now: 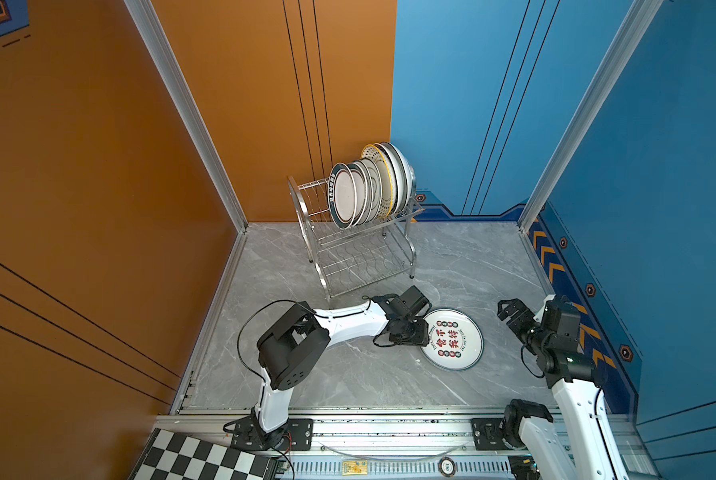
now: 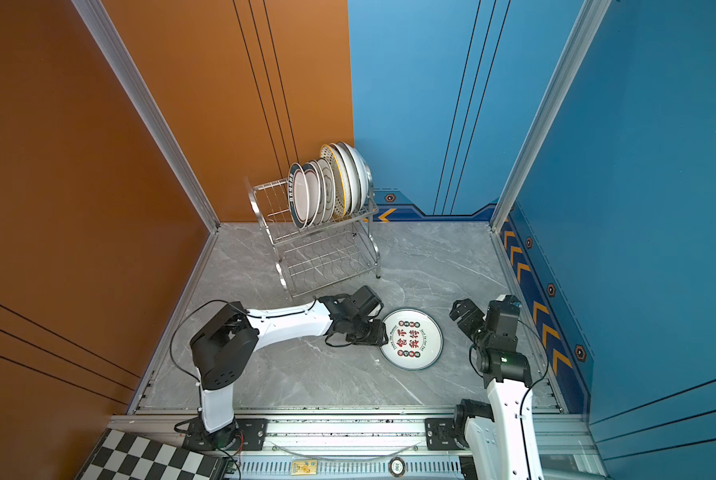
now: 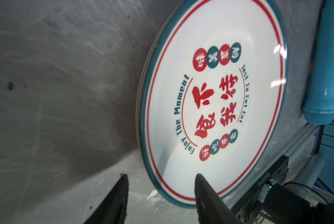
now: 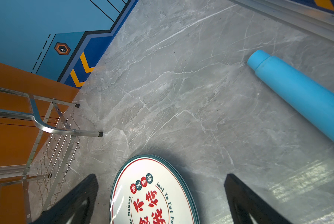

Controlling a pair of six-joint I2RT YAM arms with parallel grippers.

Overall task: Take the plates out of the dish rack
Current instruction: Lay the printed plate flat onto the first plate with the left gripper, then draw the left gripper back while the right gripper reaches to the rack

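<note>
Lettered plate: a white plate (image 1: 452, 338) with a teal rim, a red ring and red characters lies flat, face up, on the grey marble table (image 1: 348, 374), in front of the rack and between the two arms.
Its edge: the wrist views show layered lines under the rim. I cannot tell whether other plates lie beneath it.
Left claw: the left claw (image 3: 160, 177) is low at the plate's left edge with its jaws apart. One finger (image 3: 205, 194) shows over the plate's rim and the other (image 3: 119, 194) over bare table. It clamps nothing, and I cannot tell whether it touches the plate.
Right claw: the right claw (image 4: 161, 177) is spread wide and empty, to the right of the plate and clear of it.
Dish rack: the dish rack (image 1: 348, 249) stands at the back of the table, near where the orange and blue panels of the back wall meet.
Racked plates: a row of plates (image 1: 369, 187) stands on edge in the upper tier, packed close and leaning together.
</note>
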